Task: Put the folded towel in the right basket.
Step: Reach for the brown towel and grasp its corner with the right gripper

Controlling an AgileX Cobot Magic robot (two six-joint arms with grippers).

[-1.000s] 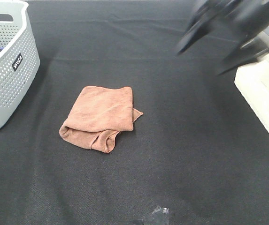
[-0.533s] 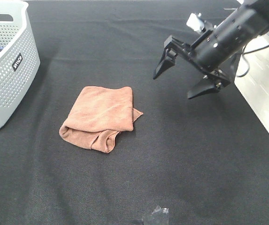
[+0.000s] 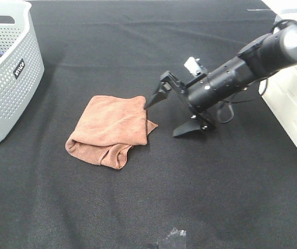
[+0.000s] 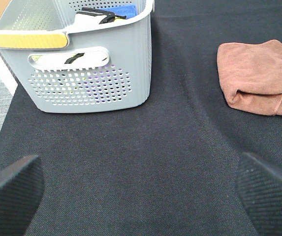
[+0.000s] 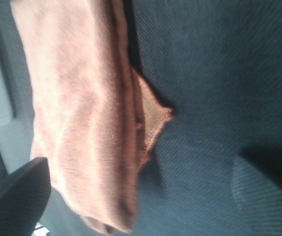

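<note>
The folded brown towel (image 3: 109,129) lies on the black tablecloth, left of the middle. My right gripper (image 3: 165,118) is open and low over the cloth at the towel's right edge. One fingertip (image 3: 149,102) is at the towel's far right corner and the other is on the cloth nearer the camera. The right wrist view shows the towel (image 5: 81,113) close up between the open fingers (image 5: 13,196). My left gripper (image 4: 141,196) is open and empty, with the towel (image 4: 259,73) lying well ahead of it. A white container (image 3: 293,104) at the right edge is partly out of view.
A grey perforated basket (image 3: 8,67) with a few items inside stands at the far left and also shows in the left wrist view (image 4: 81,64). A small dark object (image 3: 173,239) sits at the front edge. The black cloth (image 3: 189,197) covers the table.
My right arm has swept down from the upper right towards the towel. Its open gripper now sits low at the towel's right edge. The towel has not moved.
</note>
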